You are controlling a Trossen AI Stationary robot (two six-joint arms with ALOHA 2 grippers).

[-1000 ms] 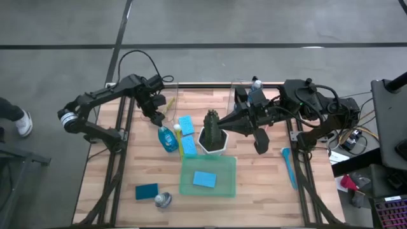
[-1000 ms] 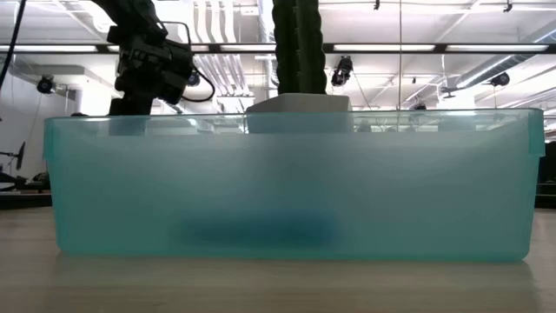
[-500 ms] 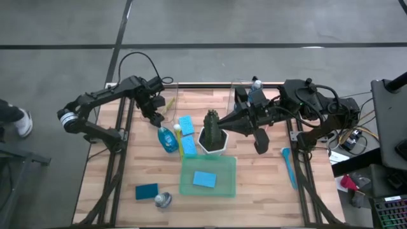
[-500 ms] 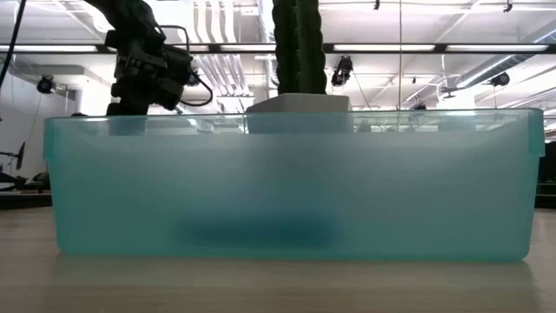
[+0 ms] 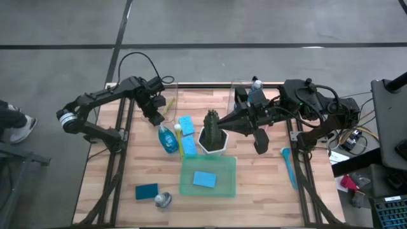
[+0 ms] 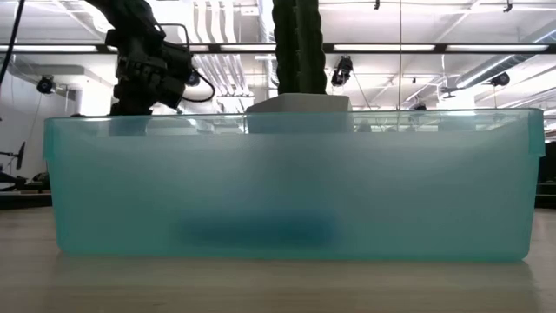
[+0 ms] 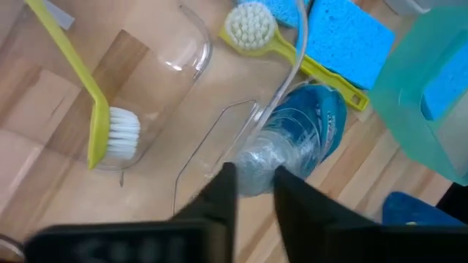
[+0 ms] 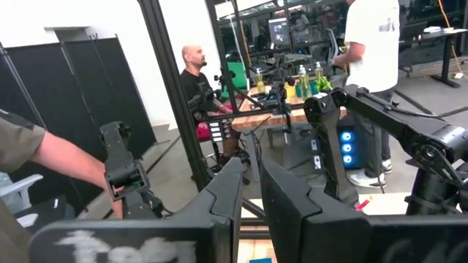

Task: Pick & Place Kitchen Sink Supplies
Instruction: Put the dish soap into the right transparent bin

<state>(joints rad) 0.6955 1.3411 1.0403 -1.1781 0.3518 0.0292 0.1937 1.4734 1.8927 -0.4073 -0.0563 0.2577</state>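
Observation:
A small clear bottle of blue liquid (image 5: 168, 138) stands upright on the table, left of the plant, its clear cap pointing up. My left gripper (image 5: 156, 121) comes down on that cap end and is closing on it (image 7: 255, 191). A yellow brush (image 7: 252, 31) and a blue sponge (image 5: 186, 124) lie just beyond the bottle. My right gripper (image 5: 227, 122) hangs high over the plant, level and shut (image 8: 251, 196) on nothing. My left gripper is closing on the bottle's clear cap end (image 7: 256, 166) with its two fingers. The fingers come steeply from above, slanting from the table's far left, and lie across the neck. The bottle's blue body (image 7: 311, 131) rests on the table.
The green tray (image 5: 208, 166) at front centre holds a blue sponge (image 5: 204, 179). A potted plant (image 5: 213, 133) stands behind it. A clear bin (image 7: 172, 62) beside the bottle holds a second yellow brush (image 7: 99, 120). A dark sponge (image 5: 146, 191) and another bottle (image 5: 163, 200) lie front left. A blue brush (image 5: 289, 166) lies right.
My left gripper's wrist has turned a little while staying over the bottle's cap end. The bottle stands where it was.

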